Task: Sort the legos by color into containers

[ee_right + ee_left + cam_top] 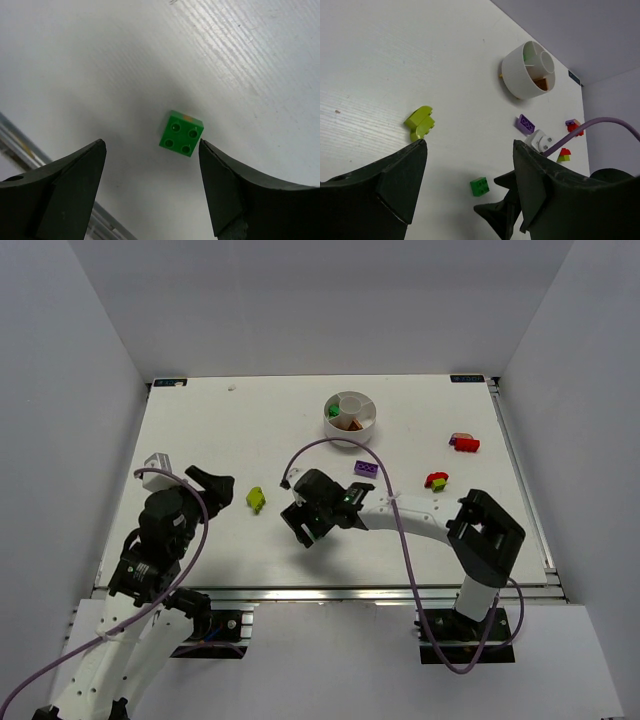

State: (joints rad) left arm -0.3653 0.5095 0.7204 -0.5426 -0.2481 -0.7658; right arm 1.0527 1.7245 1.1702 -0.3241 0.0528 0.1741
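Green lego [181,133] | flat on table [75,50], near middle, studs up, between right gripper's [151,146] wide-open fingers, untouched | left gripper [470,144] spread wide, holding nothing, yellow-green lego [420,122] just to its right

This looks like a robotics lab test cell, not a home or a shop. The white dish [350,412] stands on a plain white surface [230,430]. Pale, undecorated walls [70,390] close this surface to the left of the dish, to its right and behind it. In front of the dish, at the near edge, a metal rail [330,594] runs across. There the left arm [160,530] and the right arm [420,520] are mounted, with purple cables [408,550]. Behind the dish, small labels [466,378] sit at the far corners.
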